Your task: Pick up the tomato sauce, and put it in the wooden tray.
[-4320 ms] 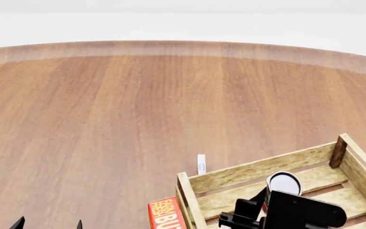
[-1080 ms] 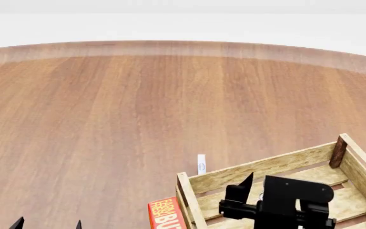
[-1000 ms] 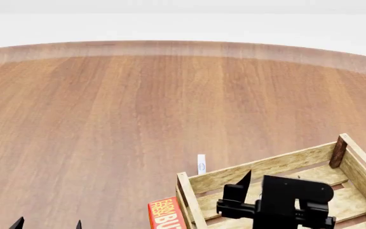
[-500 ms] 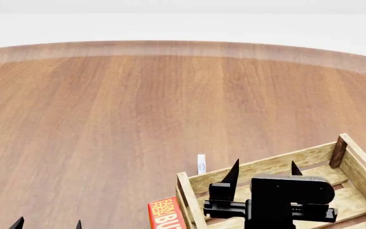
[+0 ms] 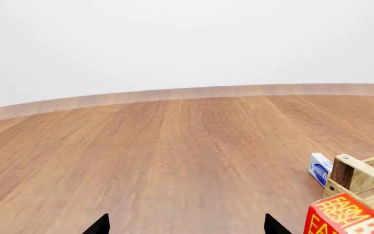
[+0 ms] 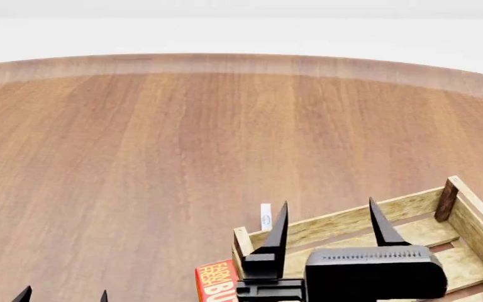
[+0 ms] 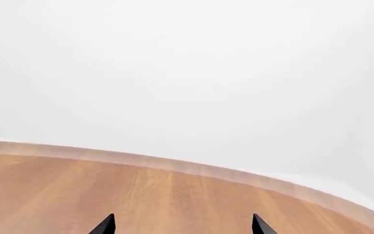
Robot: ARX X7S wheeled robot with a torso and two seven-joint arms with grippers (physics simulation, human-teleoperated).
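Red-and-green tomato sauce shows in no view, presumably hidden in the wooden tray (image 6: 342,221) behind the right gripper (image 6: 326,223), whose jaws are spread and empty. Swinging low, that arm might clip the tray wall; the left gripper (image 6: 63,294) idles spread.

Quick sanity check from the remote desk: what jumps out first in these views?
The black right gripper, fingers spread and empty, fills the head view's lower edge above the pale slatted wooden tray. A red-and-yellow butter box sits against the tray's left corner, with a small white-and-blue packet just beyond. The tomato sauce isn't visible.
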